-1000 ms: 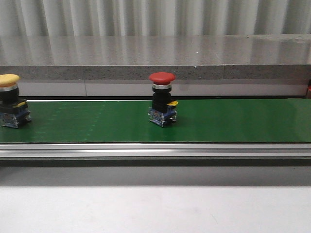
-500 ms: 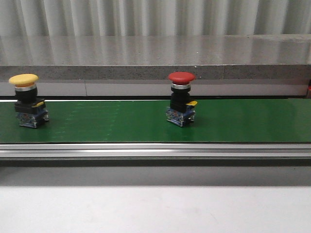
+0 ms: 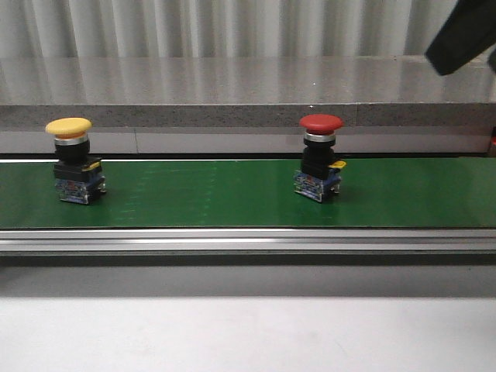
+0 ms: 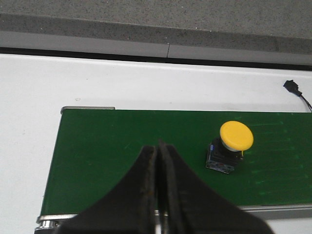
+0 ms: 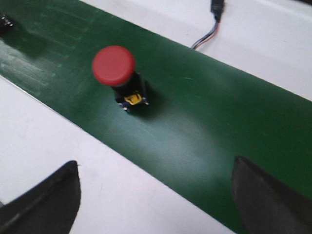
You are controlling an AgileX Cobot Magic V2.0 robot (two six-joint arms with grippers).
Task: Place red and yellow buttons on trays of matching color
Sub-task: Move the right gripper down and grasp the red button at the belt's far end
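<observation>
Red-capped, the red button is stood upright on the green belt, ahead of the spread right hand, the nearer one. The yellow button is seen beyond the pressed-together left hand.

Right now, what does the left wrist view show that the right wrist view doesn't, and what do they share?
Only the left wrist view shows the yellow button standing upright on the belt, apart from the shut left end effector, plus the belt's end with white table beyond it. Only the right wrist view shows the red button, upright, ahead of the open right end effector and touching neither finger, and a cable on the table. Both show the green conveyor belt. Neither shows a tray.
</observation>
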